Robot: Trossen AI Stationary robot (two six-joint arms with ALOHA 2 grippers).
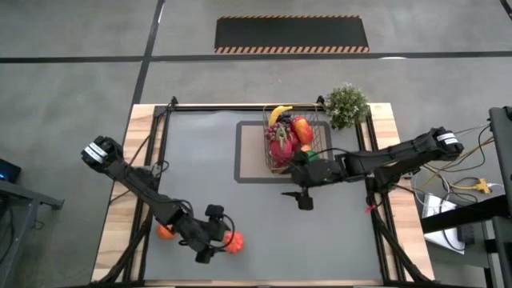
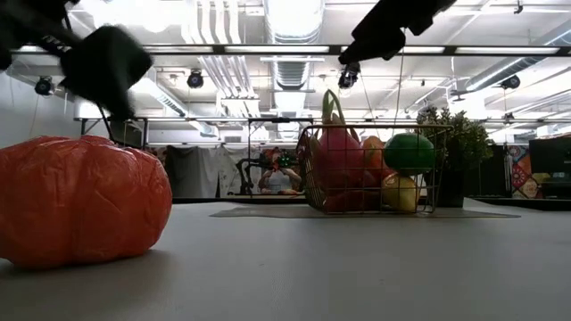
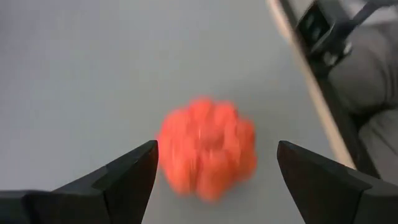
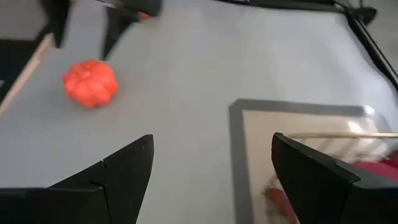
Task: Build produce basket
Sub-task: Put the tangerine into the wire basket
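Basket-filling task, pickup stage. The left gripper (image 1: 218,246) hangs near the table's front edge with its jaws spread wide and empty; the left wrist view shows a lobed red-orange fruit (image 3: 207,155) on the grey table (image 1: 264,216) between and beyond the two fingers (image 3: 127,177), not yet enclosed. A second orange piece (image 1: 165,233) lies just beside the left arm, partly hidden by it. The wire basket (image 1: 319,154) stands on the bordered mat (image 1: 250,152) toward the back, already holding a banana (image 1: 279,114), a pink dragon fruit (image 1: 282,144) and other produce, with a potted plant (image 1: 346,104) near its far corner. The right gripper (image 1: 304,197) waits just in front of the basket, jaws likewise wide and empty (its wrist view looks across to the red fruit). Likely risks: a rounded, lobed fruit may roll away if one finger touches first, or squirt out under an off-centre squeeze; the full basket leaves little room, so a dropped piece could bounce off the pile.
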